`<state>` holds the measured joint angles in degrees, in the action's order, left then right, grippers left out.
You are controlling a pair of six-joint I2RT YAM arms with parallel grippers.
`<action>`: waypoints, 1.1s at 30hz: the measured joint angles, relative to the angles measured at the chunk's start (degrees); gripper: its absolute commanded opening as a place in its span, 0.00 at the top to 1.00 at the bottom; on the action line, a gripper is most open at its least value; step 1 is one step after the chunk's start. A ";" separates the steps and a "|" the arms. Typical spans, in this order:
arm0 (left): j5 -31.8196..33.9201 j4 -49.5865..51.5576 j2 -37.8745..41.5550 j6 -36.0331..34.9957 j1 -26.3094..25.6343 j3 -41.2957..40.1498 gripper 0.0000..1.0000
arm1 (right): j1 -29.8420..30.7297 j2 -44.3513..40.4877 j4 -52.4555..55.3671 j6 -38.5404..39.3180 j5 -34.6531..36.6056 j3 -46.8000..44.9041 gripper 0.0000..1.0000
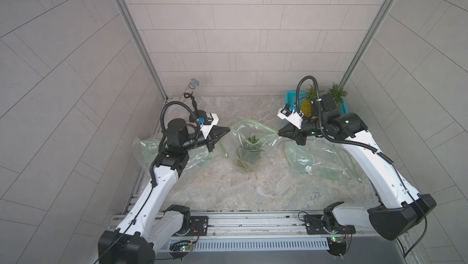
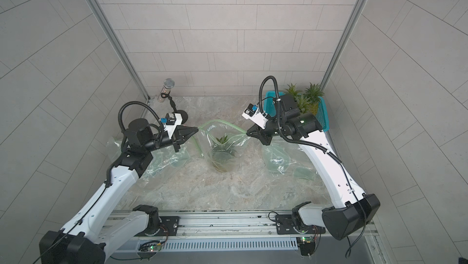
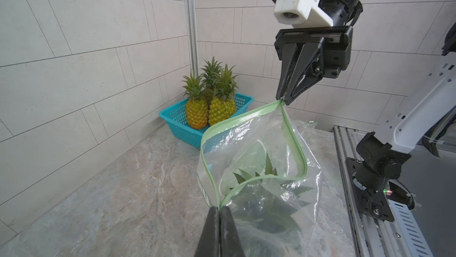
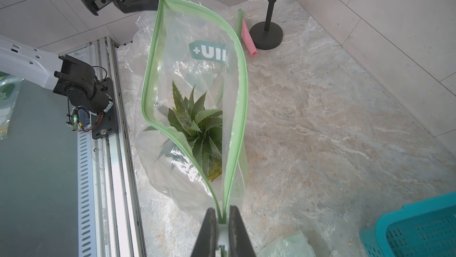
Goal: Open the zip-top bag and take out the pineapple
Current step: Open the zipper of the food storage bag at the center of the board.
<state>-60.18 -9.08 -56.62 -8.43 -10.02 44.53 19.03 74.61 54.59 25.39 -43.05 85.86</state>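
The left gripper (image 1: 228, 130) and the right gripper (image 1: 279, 132) face each other above the marble bench (image 1: 228, 189) in both top views. Each is pinched tight on one end of the green zip strip of a clear zip-top bag (image 1: 249, 146). The bag hangs between them with its mouth pulled open and its bottom resting on the bench. The pineapple (image 1: 250, 155) sits inside, leafy crown up. Crumpled empty bags (image 1: 149, 148) lie on the bench by each arm. A teal basket (image 1: 291, 96) of spare pineapples (image 1: 306, 106) fills the far corner behind the right arm. A microphone (image 1: 194, 84) stands in the other far corner.

In the left wrist view, the left gripper's closed tips clamp the near end of the zip. The right gripper holds the far end, higher up. Crown leaves show through the open mouth.

In the right wrist view, the right gripper is narrowly clamped on the strip. The crown and a little yellow skin show low in the bag. A pink tube (image 4: 248, 38) lies just beside the microphone's round base.
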 measured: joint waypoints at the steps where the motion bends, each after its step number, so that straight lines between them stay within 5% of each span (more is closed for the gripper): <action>1: 0.13 -0.15 -0.09 0.59 -0.44 0.02 1.00 | 0.20 0.04 -0.44 -0.28 -0.04 0.00 0.92; 14: 4.20 5.57 -2.84 3.30 -5.64 3.91 1.00 | 3.10 1.51 -3.17 -2.36 2.21 0.04 0.87; 23: 5.38 10.34 -2.97 0.81 -6.80 5.79 1.00 | 3.67 2.40 -2.62 -2.19 5.03 3.96 0.67; 33: 5.20 12.76 -2.89 -1.64 -6.88 6.01 1.00 | 10.49 4.92 -1.60 -1.46 7.50 9.22 0.69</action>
<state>-54.98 3.68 -59.51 -10.07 -16.91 50.54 29.52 79.53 52.99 23.92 -35.55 95.09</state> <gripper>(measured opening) 0.051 0.326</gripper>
